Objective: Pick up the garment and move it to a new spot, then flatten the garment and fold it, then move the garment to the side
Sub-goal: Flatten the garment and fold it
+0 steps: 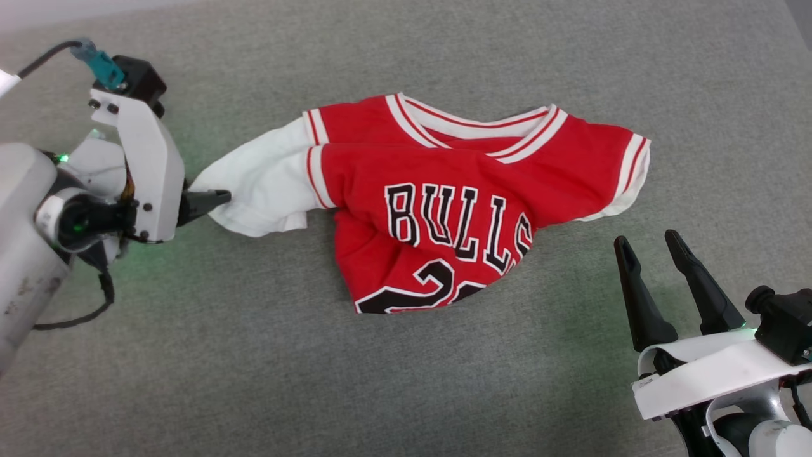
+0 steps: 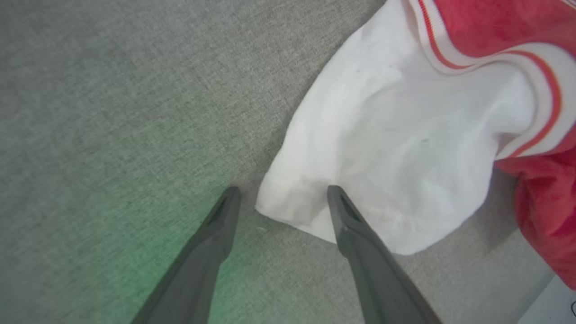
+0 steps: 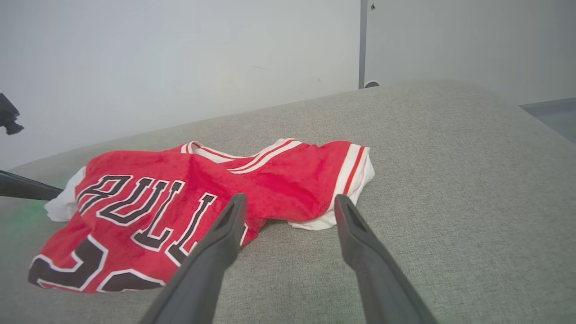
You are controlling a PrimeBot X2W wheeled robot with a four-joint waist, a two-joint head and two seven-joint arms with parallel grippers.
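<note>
The garment (image 1: 444, 190), a red shirt with black "BULLS" lettering, lies crumpled and partly folded under on the grey cloth surface (image 1: 406, 381). Its white sleeve end (image 1: 254, 190) points left. My left gripper (image 2: 281, 195) is open right at that white sleeve end (image 2: 396, 148), one fingertip over the hem, the other on bare cloth beside it. From the head camera only a dark fingertip (image 1: 212, 200) of it shows against the sleeve. My right gripper (image 1: 650, 244) stands open, apart from the shirt, below its right sleeve (image 1: 628, 171). The right wrist camera has the shirt (image 3: 180, 202) ahead of the open fingers (image 3: 288, 202).
The grey cloth surface extends on all sides of the shirt, with room in front and at the right. A pale wall (image 3: 180, 58) stands behind the far edge in the right wrist view, and the left arm's finger (image 3: 27, 189) shows at that view's left edge.
</note>
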